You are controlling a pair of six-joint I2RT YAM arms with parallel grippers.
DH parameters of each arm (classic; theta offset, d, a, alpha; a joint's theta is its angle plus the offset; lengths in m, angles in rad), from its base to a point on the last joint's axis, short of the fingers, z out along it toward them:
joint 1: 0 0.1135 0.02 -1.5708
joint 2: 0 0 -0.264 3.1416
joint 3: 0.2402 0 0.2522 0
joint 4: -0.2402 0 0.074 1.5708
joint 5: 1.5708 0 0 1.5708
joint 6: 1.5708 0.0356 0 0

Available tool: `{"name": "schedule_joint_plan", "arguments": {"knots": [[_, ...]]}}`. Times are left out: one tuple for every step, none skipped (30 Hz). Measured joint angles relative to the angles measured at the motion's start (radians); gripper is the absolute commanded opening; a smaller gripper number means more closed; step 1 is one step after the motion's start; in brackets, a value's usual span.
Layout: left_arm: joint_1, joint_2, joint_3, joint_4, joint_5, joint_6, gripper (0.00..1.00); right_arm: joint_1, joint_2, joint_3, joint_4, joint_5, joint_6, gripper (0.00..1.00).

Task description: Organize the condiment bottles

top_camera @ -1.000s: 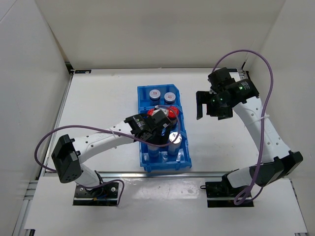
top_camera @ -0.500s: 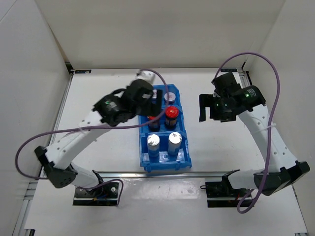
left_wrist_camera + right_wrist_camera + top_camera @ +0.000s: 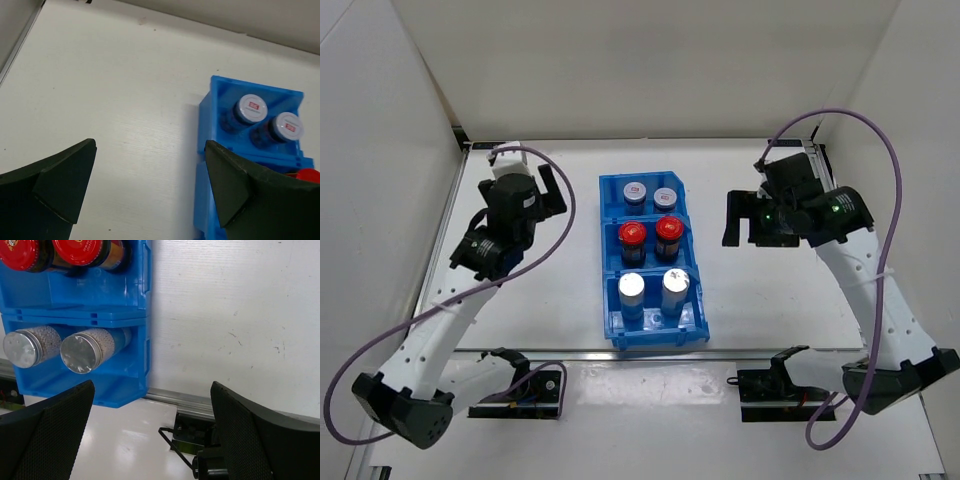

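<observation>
Six condiment bottles stand in the blue three-compartment bin (image 3: pixel 612 300). Two grey-white capped ones (image 3: pixel 634 192) (image 3: pixel 666 196) fill the far compartment, two red capped ones (image 3: pixel 633 234) (image 3: pixel 668 227) the middle, two silver capped ones (image 3: pixel 632 285) (image 3: pixel 675 281) the near. My left gripper (image 3: pixel 553 192) is open and empty, left of the bin; its wrist view (image 3: pixel 150 185) shows bare table, the bin's wall (image 3: pixel 207 125) and the grey-white caps (image 3: pixel 251 105). My right gripper (image 3: pixel 740 220) is open and empty, right of the bin; its wrist view (image 3: pixel 152 425) shows the silver caps (image 3: pixel 80 354) and red caps (image 3: pixel 82 250).
White walls enclose the table at the back and sides. A metal rail (image 3: pixel 740 352) runs along the near edge, with both arm bases (image 3: pixel 515 390) (image 3: pixel 785 390) in front of it. Purple cables loop from both arms.
My left arm has pulled up and away from over the bin's middle to the far left, empty. My right gripper has shifted slightly right. All bottles now show uncovered in the bin.
</observation>
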Motion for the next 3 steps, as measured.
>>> {"name": "schedule_joint_plan", "arguments": {"knots": [[0.014, 0.008, -0.011, 0.002, 0.0, -0.005, 1.0, 0.0, -0.006, -0.01, 0.008, 0.0, -0.003, 1.0], [0.02, 0.011, -0.017, 0.005, 0.0, -0.008, 1.0, 0.0, -0.01, -0.019, 0.014, 0.0, -0.006, 1.0], [0.025, 0.011, -0.022, 0.006, 0.0, -0.008, 1.0, 0.0, -0.011, -0.023, 0.016, 0.0, -0.007, 1.0]]}}
